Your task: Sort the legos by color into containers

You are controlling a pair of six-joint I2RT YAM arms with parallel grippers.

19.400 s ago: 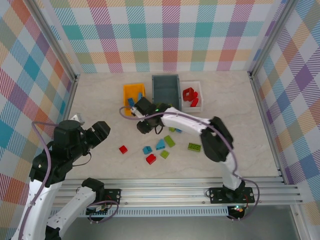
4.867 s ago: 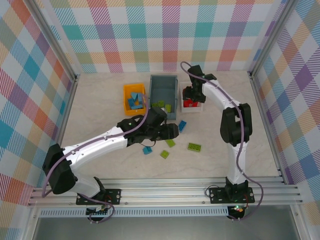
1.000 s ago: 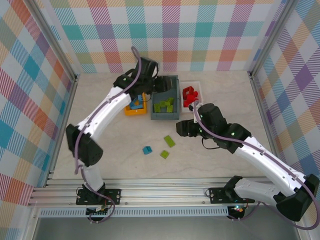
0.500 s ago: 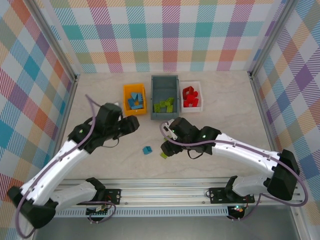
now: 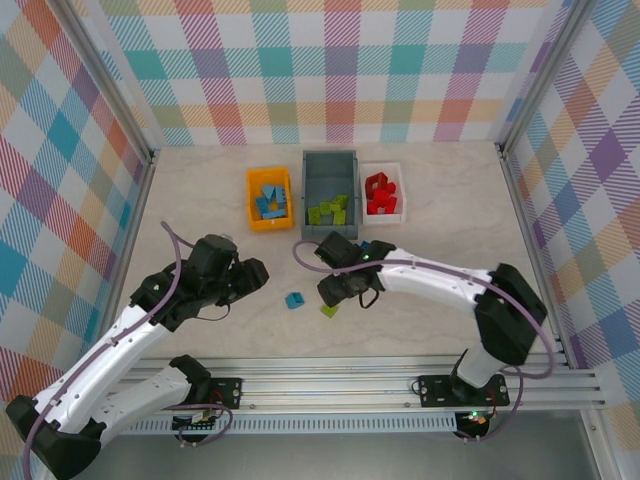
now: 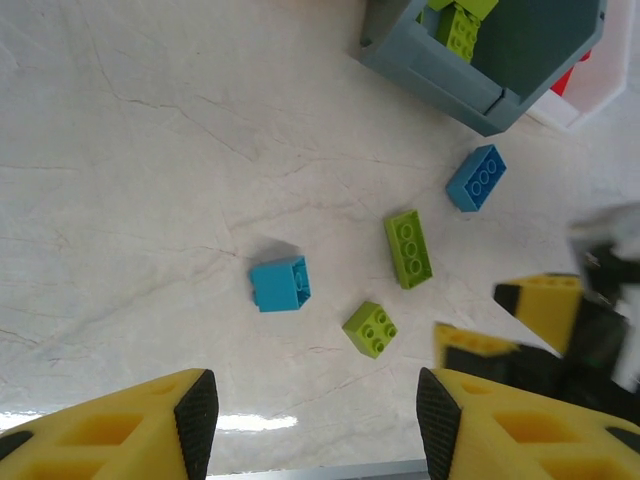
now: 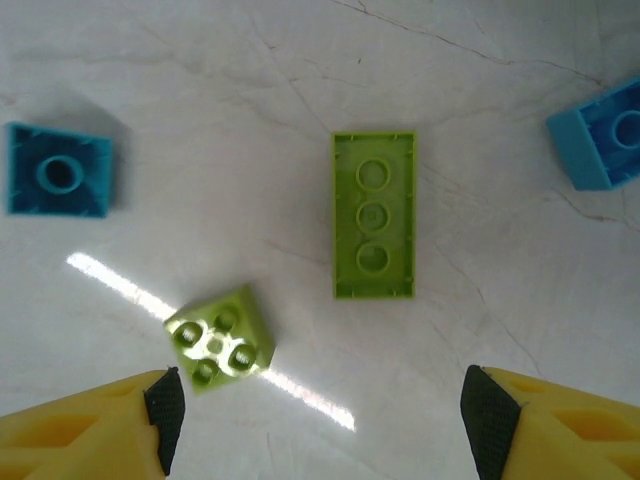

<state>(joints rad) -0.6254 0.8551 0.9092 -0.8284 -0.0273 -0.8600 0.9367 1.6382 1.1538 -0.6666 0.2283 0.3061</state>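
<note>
The cream, marble-veined table point(image 5: 200, 200) sits inside plaid walls point(image 5: 340, 70), with an aluminium rail point(image 5: 330, 375) along its near edge. Three containers stand side by side toward the far edge. The orange-yellow bin point(image 5: 252, 205) holds blue bricks point(image 5: 268, 200). The grey-blue bin point(image 5: 331, 170) holds lime bricks point(image 5: 330, 211). The white tray point(image 5: 398, 176) holds red bricks point(image 5: 378, 195).

Four legos lie loose in the middle of the table. A light-blue brick point(image 6: 279, 284) and a small lime brick point(image 6: 370, 329) lie near each other. A long lime brick point(image 7: 373, 215) lies beyond them, and a darker blue brick point(image 6: 476, 177) lies near the front of the grey-blue bin. The left and right parts of the table and the strip before the rail are bare, so there is free room on both flanks.

The left gripper point(image 5: 254, 272) hovers over the near-left part of the table, its jaws spread with nothing between them. The right gripper point(image 7: 325, 430) hangs above the two lime bricks, its fingers wide apart and holding nothing.

A second ago the left arm reached over the bins; it is now drawn back toward its base. The right gripper was in front of the white tray and has shifted to the lime pair, hiding the long brick from the top camera. The light-blue and small lime bricks lie where they lay.
</note>
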